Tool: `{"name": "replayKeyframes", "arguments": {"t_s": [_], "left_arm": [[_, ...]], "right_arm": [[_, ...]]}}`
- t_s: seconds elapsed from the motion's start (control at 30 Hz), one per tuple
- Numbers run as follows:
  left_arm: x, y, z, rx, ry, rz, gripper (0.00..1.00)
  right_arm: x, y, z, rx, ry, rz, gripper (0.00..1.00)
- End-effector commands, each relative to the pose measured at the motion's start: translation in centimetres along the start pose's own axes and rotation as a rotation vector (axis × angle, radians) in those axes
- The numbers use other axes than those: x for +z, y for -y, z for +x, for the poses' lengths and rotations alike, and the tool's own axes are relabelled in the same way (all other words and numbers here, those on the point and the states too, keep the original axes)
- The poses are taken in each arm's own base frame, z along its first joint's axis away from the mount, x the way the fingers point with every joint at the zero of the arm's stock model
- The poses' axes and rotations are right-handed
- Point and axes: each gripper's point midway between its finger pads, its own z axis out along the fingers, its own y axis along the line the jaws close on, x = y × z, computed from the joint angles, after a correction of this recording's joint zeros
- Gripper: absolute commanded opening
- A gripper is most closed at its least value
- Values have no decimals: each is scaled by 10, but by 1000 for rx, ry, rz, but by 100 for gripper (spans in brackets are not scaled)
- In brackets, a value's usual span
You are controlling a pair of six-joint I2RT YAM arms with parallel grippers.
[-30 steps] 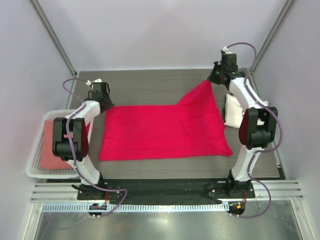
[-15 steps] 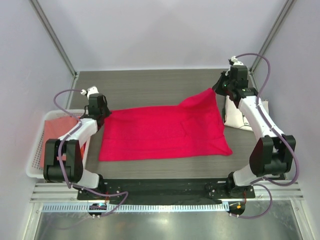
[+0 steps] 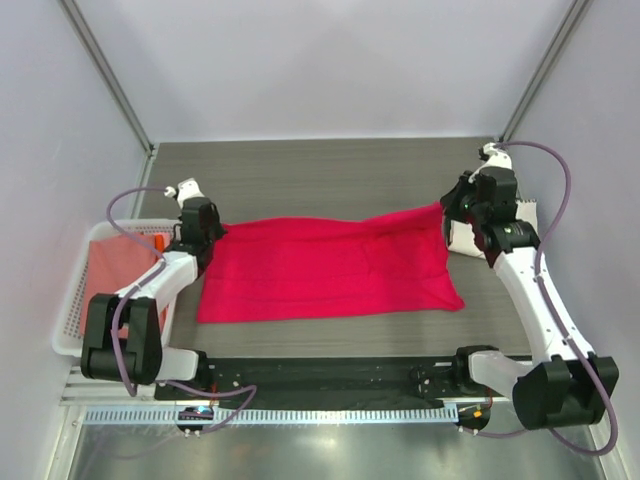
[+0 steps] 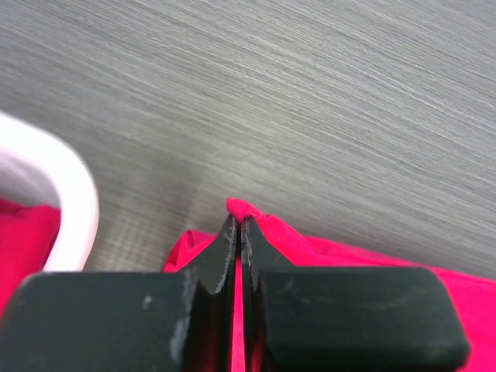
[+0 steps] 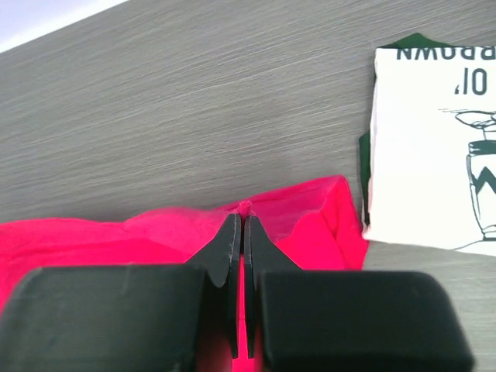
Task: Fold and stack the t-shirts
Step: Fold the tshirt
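Looking down on the crimson t-shirt (image 3: 330,270), spread wide across the middle of the grey table (image 3: 320,175), near edge lying flat on the surface. Over at its far left corner, pinched by the left gripper (image 3: 205,228), closed right down on the fabric. From the left wrist, same story: clamped with barely a slit between the black fingers (image 4: 221,248), a small peak of red cloth poking out past the tips, low over the tabletop. Just to the left of that, the curved white rim of the basket (image 3: 70,320), parked at the table's left edge with some pink cloth (image 3: 115,275) lying inside. Across now to the far right corner, gripped the same way by the right gripper (image 3: 452,205), squeezed down on a pinch of crimson with a rumpled fold bunched up on either side. Right beside that corner, at the table's right edge, the cream t-shirt (image 5: 434,147), folded and lying flat, black cartoon print and upside-down lettering facing up. Cannot tell from here whether touching the crimson one or only just clear of it.
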Motion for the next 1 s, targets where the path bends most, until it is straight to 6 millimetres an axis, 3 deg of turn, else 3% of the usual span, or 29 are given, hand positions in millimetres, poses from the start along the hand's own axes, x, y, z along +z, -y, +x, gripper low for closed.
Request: {"name": "replayKeyframes", "arguments": {"t_s": [0.0,0.13,0.27,0.3,0.47,0.6,0.63,0.7,0.77,0.87,0.97], "left_arm": [[-16,-5,-33,-31,149,-38,0],[-31,-13,-35,-70,203,-42,0],[-40,-21,-20,-105,211,-39,0],[-44,-22,-19,-126,222,-32,0],[-48,-32,4,-165,191,-39,5],[-62,-35,2,-204,224,-24,9],[-63,-38,8,-203,219,-26,11],[-71,-40,9,-222,223,-17,29],[-80,-40,12,-235,219,0,46],[-92,-40,13,-273,246,40,56],[-100,-45,16,-295,264,47,59]], "right_arm": [[-19,7,-10,10,75,28,1],[-32,11,2,16,75,29,1],[-40,19,19,42,74,44,1],[-40,23,31,63,57,53,1],[-58,38,48,133,136,80,5],[-73,47,55,196,224,84,8],[-75,47,56,212,238,80,11],[-78,51,62,232,258,83,35],[-87,52,62,260,307,62,52],[-98,53,61,285,375,39,66],[-101,48,61,275,388,2,66]]}}
